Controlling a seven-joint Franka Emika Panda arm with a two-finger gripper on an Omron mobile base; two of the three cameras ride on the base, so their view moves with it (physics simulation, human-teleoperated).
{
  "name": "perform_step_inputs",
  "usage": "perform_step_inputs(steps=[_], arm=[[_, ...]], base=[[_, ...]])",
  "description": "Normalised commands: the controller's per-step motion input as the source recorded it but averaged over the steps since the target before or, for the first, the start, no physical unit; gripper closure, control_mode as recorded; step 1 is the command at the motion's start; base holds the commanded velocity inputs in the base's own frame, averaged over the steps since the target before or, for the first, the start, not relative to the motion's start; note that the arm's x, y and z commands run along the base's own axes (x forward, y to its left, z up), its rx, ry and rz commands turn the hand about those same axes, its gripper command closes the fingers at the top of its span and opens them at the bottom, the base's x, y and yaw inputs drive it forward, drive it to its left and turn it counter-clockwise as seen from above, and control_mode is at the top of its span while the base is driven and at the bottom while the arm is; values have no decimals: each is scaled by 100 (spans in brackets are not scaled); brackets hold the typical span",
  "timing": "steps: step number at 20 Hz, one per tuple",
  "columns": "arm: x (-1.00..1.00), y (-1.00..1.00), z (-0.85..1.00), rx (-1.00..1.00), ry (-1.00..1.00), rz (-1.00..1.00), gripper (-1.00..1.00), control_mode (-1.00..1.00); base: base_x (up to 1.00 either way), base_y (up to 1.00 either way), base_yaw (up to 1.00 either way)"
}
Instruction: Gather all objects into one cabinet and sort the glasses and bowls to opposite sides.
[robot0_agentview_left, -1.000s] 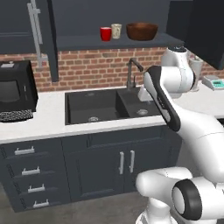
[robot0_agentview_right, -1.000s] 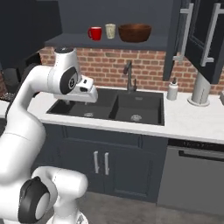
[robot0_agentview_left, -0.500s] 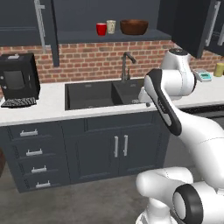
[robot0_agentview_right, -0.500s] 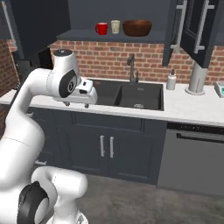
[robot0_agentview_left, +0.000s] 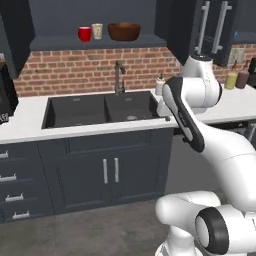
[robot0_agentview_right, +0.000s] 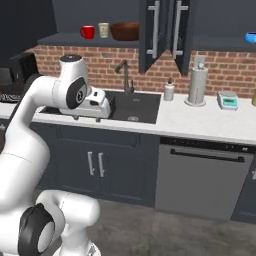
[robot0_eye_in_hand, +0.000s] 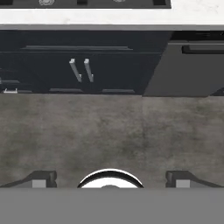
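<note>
Fingers spread wide (holding nothing) above the floor; red cup, cream cup and brown bowl stand on the shelf, upper left; blue bowl upper right

High above the jaws, the dark cabinet shelf carries a red cup, a cream cup just beside it, and a big brown bowl next along. Off to the far side, another shelf holds a small blue bowl. The white counter bears a soap bottle, a paper-towel roll and a small scale. The jaws point down at grey floor.
</note>
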Motion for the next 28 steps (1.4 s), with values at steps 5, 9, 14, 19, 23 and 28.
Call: perform_step_inputs(steps=[5, 9, 14, 19, 23, 28], arm=[[0, 0, 0, 0, 0, 0, -100, 100], [0, 0, 0, 0, 0, 0, -100, 100], [0, 0, 0, 0, 0, 0, -100, 100], [0, 0, 0, 0, 0, 0, -100, 100], [0, 0, 0, 0, 0, 0, -100, 100], [0, 0, 0, 0, 0, 0, -100, 100]], base=[[0, -100, 0], [-2, -100, 0], [0, -100, 0], [0, -100, 0], [-2, -96, 0], [6, -6, -1]])
